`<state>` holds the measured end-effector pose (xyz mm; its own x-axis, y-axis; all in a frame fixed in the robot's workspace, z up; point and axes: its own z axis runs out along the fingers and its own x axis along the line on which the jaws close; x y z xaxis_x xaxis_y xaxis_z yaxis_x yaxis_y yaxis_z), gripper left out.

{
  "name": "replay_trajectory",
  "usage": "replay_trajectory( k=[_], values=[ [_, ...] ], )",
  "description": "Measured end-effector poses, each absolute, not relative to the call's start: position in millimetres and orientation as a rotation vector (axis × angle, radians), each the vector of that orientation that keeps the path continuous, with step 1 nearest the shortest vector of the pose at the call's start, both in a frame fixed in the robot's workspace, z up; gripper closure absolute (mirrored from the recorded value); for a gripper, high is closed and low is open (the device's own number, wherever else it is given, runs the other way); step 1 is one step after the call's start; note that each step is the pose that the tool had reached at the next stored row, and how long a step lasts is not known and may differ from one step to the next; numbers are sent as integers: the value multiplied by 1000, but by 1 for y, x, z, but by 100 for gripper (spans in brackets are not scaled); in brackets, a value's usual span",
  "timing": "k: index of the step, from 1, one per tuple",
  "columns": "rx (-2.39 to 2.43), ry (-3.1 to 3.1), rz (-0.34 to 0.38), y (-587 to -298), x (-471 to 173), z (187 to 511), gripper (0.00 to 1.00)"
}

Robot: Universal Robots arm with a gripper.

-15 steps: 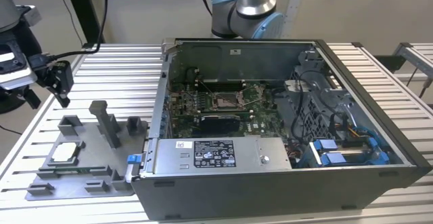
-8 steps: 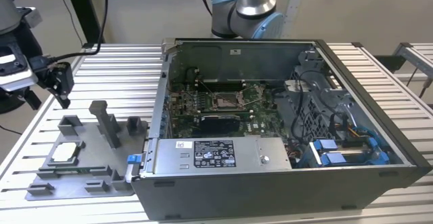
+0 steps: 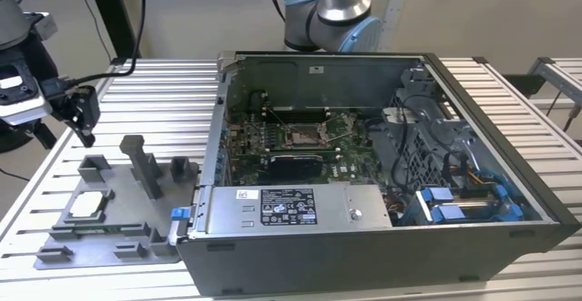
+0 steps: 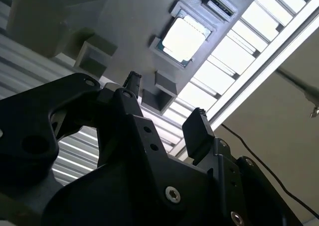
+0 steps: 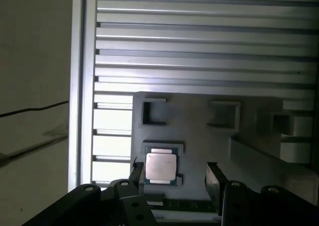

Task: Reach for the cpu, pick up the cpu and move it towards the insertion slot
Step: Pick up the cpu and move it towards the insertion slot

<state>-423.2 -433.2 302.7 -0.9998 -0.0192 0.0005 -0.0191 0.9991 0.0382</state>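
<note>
The cpu (image 3: 88, 206), a thin pale silver square, lies flat in a recess of the grey plastic tray (image 3: 109, 257) at the exterior view's left. Both wrist views show it too, cpu (image 4: 183, 37) and cpu (image 5: 160, 167), still seated in its recess. My gripper (image 3: 71, 132) hangs in the air above the tray's far end, well clear of the chip. Its black fingers (image 4: 199, 131) stand open with nothing between them, and in the first wrist view the gripper (image 5: 175, 178) frames the chip from a distance. The insertion slot (image 3: 304, 134) sits on the green motherboard inside the open computer case.
The open computer case (image 3: 382, 246) fills the middle and the exterior view's right, with a power supply box (image 3: 291, 209) and cables inside. Upright grey blocks (image 3: 141, 165) rise from the tray near the chip. Everything rests on a slatted metal table (image 3: 163, 90).
</note>
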Motion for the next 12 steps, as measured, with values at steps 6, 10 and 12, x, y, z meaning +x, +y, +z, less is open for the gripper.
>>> replay_trajectory(
  k=[6,10,12],
  values=[
    [30,-3140,-60,-433,-424,300,0],
    [30,-3140,-60,-433,-424,298,0],
    [30,-3140,-60,-434,-424,297,0]
  ],
)
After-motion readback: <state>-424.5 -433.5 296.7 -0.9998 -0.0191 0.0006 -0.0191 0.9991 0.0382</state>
